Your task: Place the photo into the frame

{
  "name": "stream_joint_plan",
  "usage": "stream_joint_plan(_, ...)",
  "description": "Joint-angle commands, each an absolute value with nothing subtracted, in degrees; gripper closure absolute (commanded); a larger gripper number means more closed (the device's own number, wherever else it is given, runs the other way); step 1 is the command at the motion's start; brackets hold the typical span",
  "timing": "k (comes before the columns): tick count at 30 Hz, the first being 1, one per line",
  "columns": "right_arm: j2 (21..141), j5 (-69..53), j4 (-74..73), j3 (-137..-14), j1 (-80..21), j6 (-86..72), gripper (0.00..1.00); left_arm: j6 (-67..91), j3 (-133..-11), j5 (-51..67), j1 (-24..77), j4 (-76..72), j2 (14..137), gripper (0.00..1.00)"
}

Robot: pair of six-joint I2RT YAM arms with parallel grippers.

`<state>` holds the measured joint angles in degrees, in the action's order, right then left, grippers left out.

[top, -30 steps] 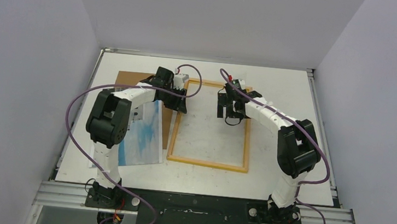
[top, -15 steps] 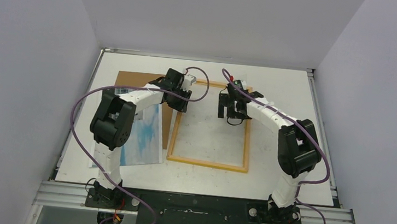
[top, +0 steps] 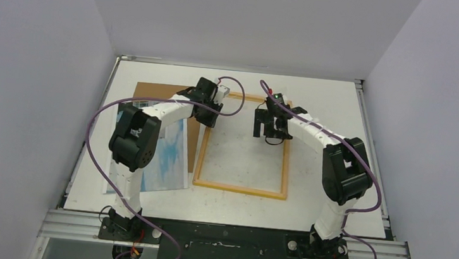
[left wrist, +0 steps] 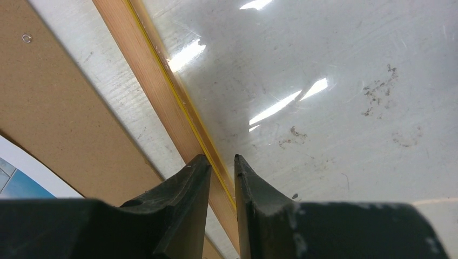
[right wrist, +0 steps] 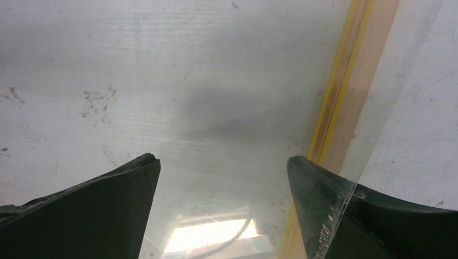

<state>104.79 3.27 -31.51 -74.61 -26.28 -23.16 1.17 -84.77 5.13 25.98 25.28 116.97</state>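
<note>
Photo flat, picture up, left of frame, overlapping backing panel. Likely light, limp, easily creased paper, so best pinched at free edge. Left gripper narrow, apparently nipping frame's left rail; right gripper wide, empty, over frame's interior.

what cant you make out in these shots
- photo: top view, the left arm covers its upper part; left wrist view cuts off all but a corner.
- left gripper: left wrist view, the fingers nearly meet over the frame rail; the tips hide whether they pinch it.
- right gripper: open; the clear sheet edge reaches its finger, contact unclear.
- brown panel: top view, partly under arm and photo.
</note>
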Motion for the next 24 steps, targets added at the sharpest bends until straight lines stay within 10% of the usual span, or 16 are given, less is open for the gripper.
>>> stream_joint_plan(1,101.93,2.41,-29.71,-73.88,-25.78,-22.61,0.1,0.28,-84.38,1.28,25.66,31.18,121.2,0.77)
stream_joint_plan(24,100.04,-2.58,-29.11,-71.03,-21.53,-22.02,0.1,0.26,-85.17,3.2,25.18,32.23,119.6,0.83)
